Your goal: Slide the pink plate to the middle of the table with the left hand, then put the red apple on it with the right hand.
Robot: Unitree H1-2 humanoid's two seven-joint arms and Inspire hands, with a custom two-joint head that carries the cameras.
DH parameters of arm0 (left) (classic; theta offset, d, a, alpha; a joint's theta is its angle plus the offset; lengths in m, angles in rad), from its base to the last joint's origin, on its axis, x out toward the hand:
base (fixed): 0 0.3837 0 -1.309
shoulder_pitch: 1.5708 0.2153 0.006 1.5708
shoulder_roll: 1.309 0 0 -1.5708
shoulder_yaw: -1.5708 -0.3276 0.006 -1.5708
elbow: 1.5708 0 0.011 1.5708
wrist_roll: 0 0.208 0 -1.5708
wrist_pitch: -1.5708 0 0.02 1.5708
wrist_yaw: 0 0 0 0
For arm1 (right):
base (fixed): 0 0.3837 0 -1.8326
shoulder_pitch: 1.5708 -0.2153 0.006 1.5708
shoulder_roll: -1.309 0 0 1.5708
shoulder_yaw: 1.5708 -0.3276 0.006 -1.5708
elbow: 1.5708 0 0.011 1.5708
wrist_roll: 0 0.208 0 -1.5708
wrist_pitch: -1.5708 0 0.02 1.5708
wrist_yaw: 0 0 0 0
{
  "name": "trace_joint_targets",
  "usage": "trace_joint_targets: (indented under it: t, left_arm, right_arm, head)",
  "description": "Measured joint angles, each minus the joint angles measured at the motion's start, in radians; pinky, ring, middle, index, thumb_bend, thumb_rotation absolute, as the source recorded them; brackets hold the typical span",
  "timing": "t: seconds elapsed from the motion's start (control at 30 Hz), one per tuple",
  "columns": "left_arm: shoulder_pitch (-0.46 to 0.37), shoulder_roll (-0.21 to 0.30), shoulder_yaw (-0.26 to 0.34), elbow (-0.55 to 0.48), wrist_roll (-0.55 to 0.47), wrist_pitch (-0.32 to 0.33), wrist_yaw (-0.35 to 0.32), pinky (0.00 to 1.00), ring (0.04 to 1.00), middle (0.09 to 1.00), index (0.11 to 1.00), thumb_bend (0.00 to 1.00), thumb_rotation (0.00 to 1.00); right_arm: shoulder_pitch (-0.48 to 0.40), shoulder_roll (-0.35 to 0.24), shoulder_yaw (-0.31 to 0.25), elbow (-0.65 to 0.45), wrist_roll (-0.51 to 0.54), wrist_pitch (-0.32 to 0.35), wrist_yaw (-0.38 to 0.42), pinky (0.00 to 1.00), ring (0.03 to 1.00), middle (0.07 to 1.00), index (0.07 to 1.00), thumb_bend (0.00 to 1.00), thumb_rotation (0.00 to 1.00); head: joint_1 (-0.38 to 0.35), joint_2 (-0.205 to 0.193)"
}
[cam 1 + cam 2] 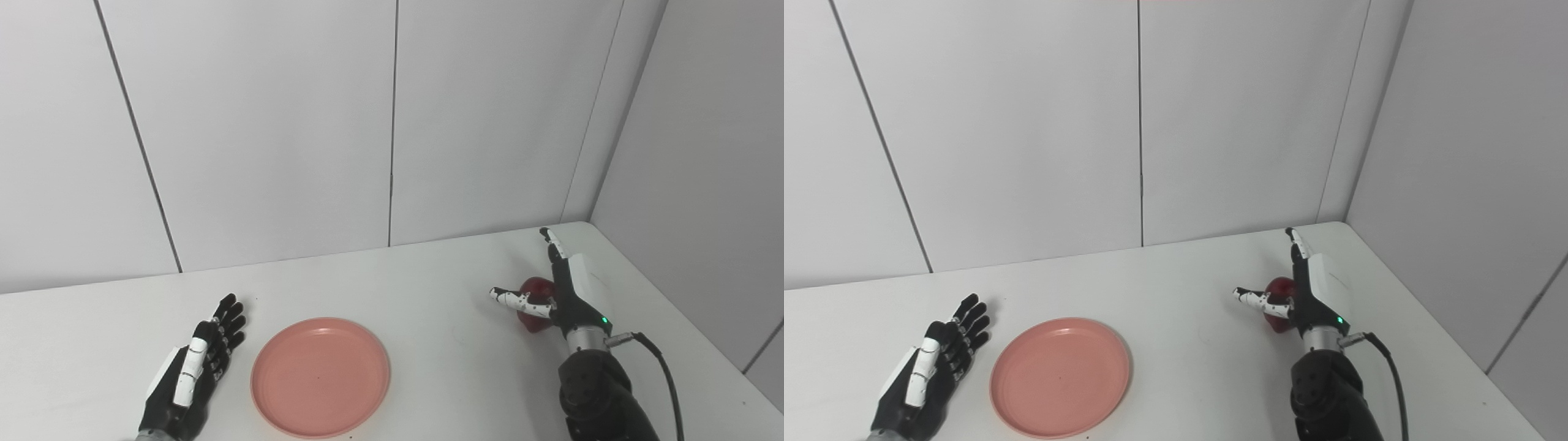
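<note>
Right hand (pixel 566 293), fingers spread and extended, thumb reaching across toward the bench centre; it stands against the red apple (pixel 536 288), which shows between thumb and palm. No fingers are seen wrapped round the fruit, so the hand appears open and cupping rather than holding; contact on the hidden far side cannot be told. The posture suits an approach to a grasp: a wide span is needed to take in a round, smooth, glossy body that could roll away from a narrow pinch. The apple sits on the bench, well to the right of the plate.

Left hand (pixel 199 364), flat and open, palm side toward the plate, empty, lying on the bench just beside the plate's left edge without visibly touching it. This position suits a sideways push.

Pink plate (pixel 320 375), round, shallow, glossy, with a low raised rim that gives the hand an edge to press against; it lies left of the bench middle, near the front edge. Bench (pixel 429 288), white, smooth and plain, likely offering little resistance to sliding.
</note>
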Motion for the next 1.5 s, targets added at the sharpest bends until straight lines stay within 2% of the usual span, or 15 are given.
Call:
trace_joint_targets:
  t: [0.2,0.43,0.67,0.77,0.87,0.97,1.03,1.07,1.13,1.23,1.37,1.43,1.5]
  left_arm:
    - [0.000,0.000,0.001,0.000,0.000,0.000,-0.001,1.00,1.000,0.993,0.977,0.74,1.00]
    - [0.011,-0.001,0.001,-0.016,0.000,0.001,-0.007,1.00,1.000,0.997,0.982,0.72,1.00]
    - [0.011,-0.001,0.001,-0.016,0.000,0.001,-0.009,1.00,1.000,0.995,0.979,0.72,1.00]
    - [0.011,-0.001,0.001,-0.016,0.000,0.001,-0.011,1.00,1.000,0.995,0.979,0.72,1.00]
    - [0.011,-0.001,0.001,-0.016,-0.002,0.000,-0.016,1.00,1.000,0.995,0.979,0.73,1.00]
    - [0.011,-0.001,0.002,-0.016,-0.008,0.000,-0.016,1.00,1.000,0.996,0.981,0.72,1.00]
    - [0.011,-0.001,0.002,-0.016,-0.008,0.000,-0.016,1.00,1.000,0.996,0.981,0.72,1.00]
    - [0.011,-0.001,0.002,-0.016,-0.009,0.000,-0.016,1.00,1.000,0.994,0.979,0.72,1.00]
    - [0.011,-0.001,0.002,-0.015,-0.009,0.000,-0.016,1.00,1.000,0.994,0.978,0.72,1.00]
    - [0.011,-0.001,0.002,-0.015,-0.009,0.000,-0.017,1.00,1.000,0.999,0.984,0.73,1.00]
    - [0.011,-0.001,0.001,-0.015,-0.009,0.000,-0.017,1.00,1.000,0.999,0.986,0.73,1.00]
    - [0.011,-0.001,0.001,-0.015,-0.009,0.000,-0.017,1.00,1.000,0.997,0.985,0.73,1.00]
    - [0.011,-0.001,0.001,-0.015,-0.009,0.000,-0.017,1.00,1.000,0.996,0.985,0.73,1.00]
  right_arm:
    - [-0.009,-0.006,-0.001,0.040,0.001,0.006,-0.003,0.78,0.885,0.916,0.920,0.95,0.34]
    - [-0.011,-0.008,-0.009,0.096,0.013,0.006,-0.027,0.76,0.866,0.896,0.895,0.92,0.24]
    - [-0.017,-0.007,-0.019,0.122,0.037,0.007,-0.037,0.62,0.747,0.816,0.827,0.89,0.09]
    - [-0.019,-0.007,-0.025,0.122,0.043,0.027,-0.037,0.59,0.715,0.803,0.818,0.88,0.07]
    - [-0.019,-0.005,-0.024,0.121,0.042,0.041,-0.037,0.53,0.651,0.742,0.758,0.80,0.01]
    - [-0.019,-0.001,-0.025,0.121,0.049,0.041,-0.050,0.47,0.555,0.649,0.684,0.74,0.00]
    - [-0.019,0.006,-0.030,0.121,0.056,0.041,-0.074,0.48,0.535,0.624,0.667,0.72,0.00]
    - [-0.019,0.008,-0.032,0.121,0.062,0.040,-0.079,0.48,0.518,0.559,0.652,0.64,0.00]
    - [-0.019,0.008,-0.034,0.121,0.076,0.040,-0.082,0.47,0.436,0.515,0.594,0.54,0.00]
    - [-0.019,0.007,-0.032,0.121,0.079,0.040,-0.087,0.37,0.393,0.476,0.544,0.51,0.00]
    - [-0.019,0.006,-0.028,0.122,0.079,0.040,-0.090,0.29,0.379,0.461,0.534,0.51,0.00]
    - [-0.019,0.006,-0.028,0.122,0.080,0.040,-0.091,0.27,0.370,0.454,0.534,0.51,0.00]
    - [-0.019,0.006,-0.028,0.122,0.080,0.040,-0.092,0.31,0.381,0.469,0.529,0.51,0.00]
  head:
    - [0.000,0.002]
    - [0.003,0.000]
    - [0.005,0.002]
    - [0.005,0.003]
    - [0.005,0.003]
    - [0.006,0.005]
    - [0.006,0.005]
    - [0.006,0.005]
    - [0.008,0.005]
    - [0.009,0.008]
    - [0.012,0.008]
    - [0.014,0.008]
    - [0.017,0.006]
